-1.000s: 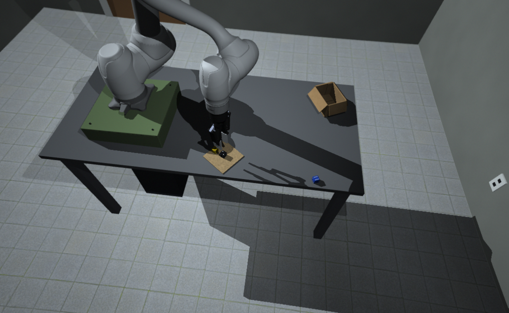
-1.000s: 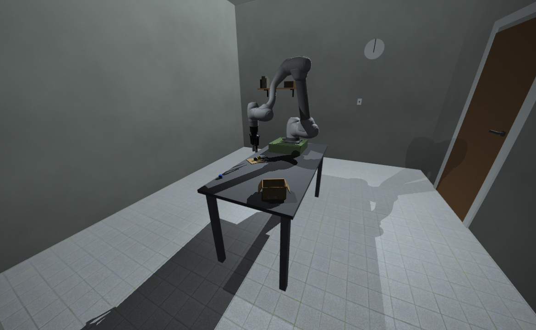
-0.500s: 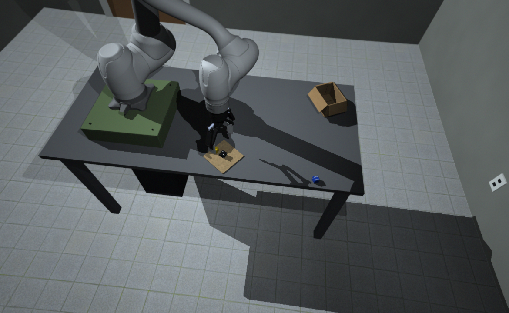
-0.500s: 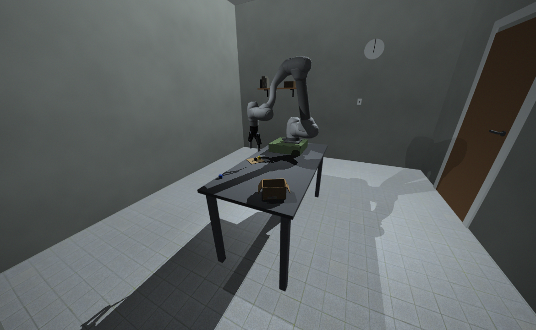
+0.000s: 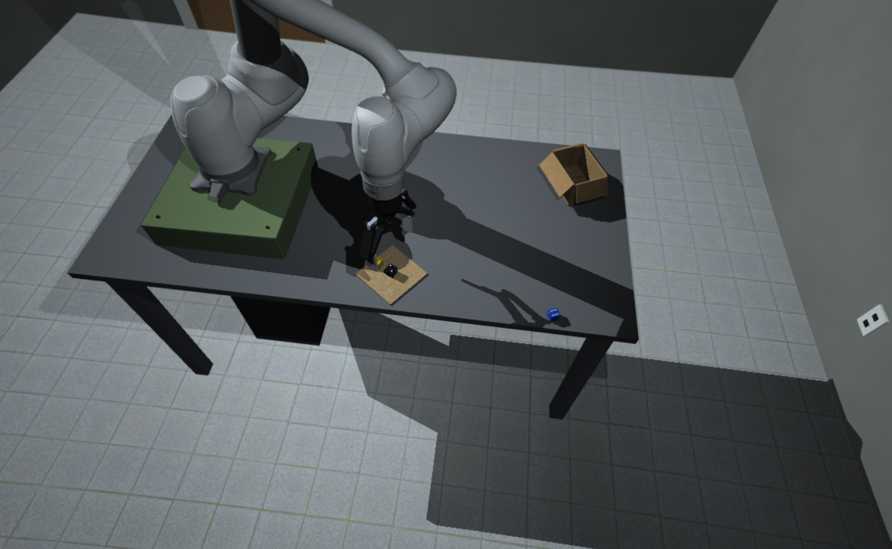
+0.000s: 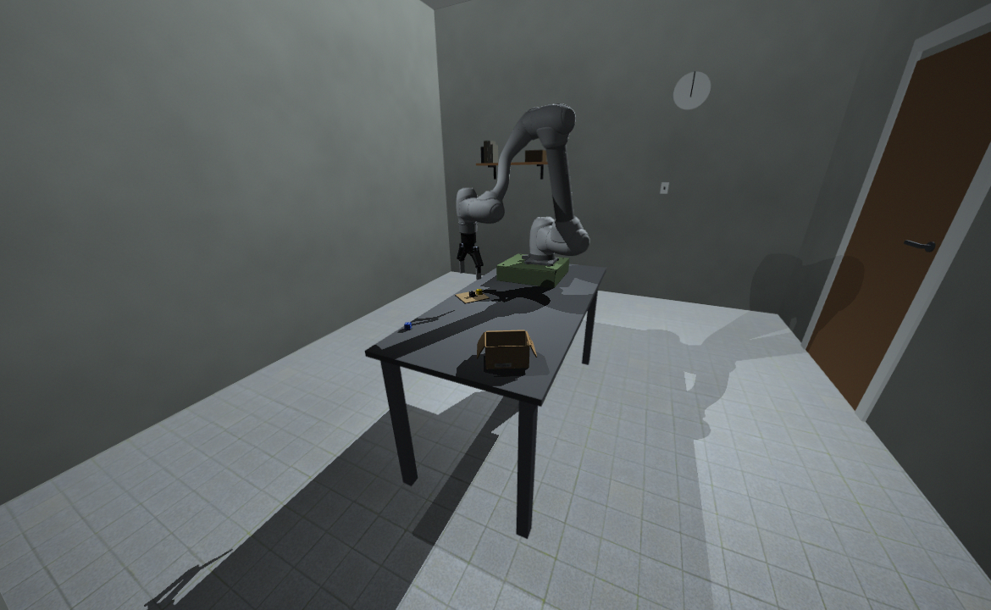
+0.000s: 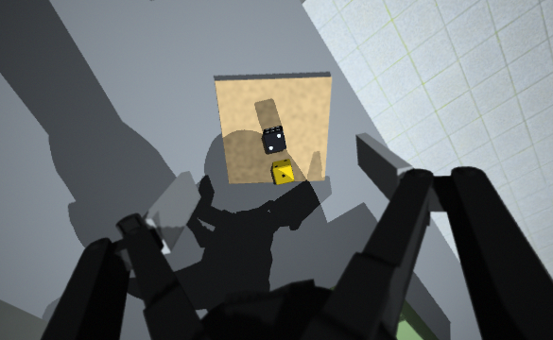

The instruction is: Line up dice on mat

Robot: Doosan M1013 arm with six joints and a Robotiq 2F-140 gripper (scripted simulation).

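Observation:
The mat (image 5: 400,289) (image 6: 468,299) (image 7: 304,104) is tan and square. The black die (image 5: 390,270) (image 6: 473,293) (image 7: 274,141) sits flat near its middle, two pips up. The yellow die (image 5: 379,261) (image 6: 478,291) (image 7: 283,173) is at the mat's base-side edge, one pip up; I cannot tell if it is fully on. The blue die (image 5: 553,313) (image 6: 407,326) is on the table toward its far right front corner, with several pips up, outside the wrist view. My gripper (image 5: 392,247) (image 6: 470,273) (image 7: 273,167) is wide open and empty, above the dice.
The green base block (image 5: 231,218) (image 6: 527,274) carries the arm at the left of the table. An open cardboard box (image 5: 588,187) (image 6: 506,356) stands at the table's back right in the top view. The table's front edge runs close beside the mat and the blue die.

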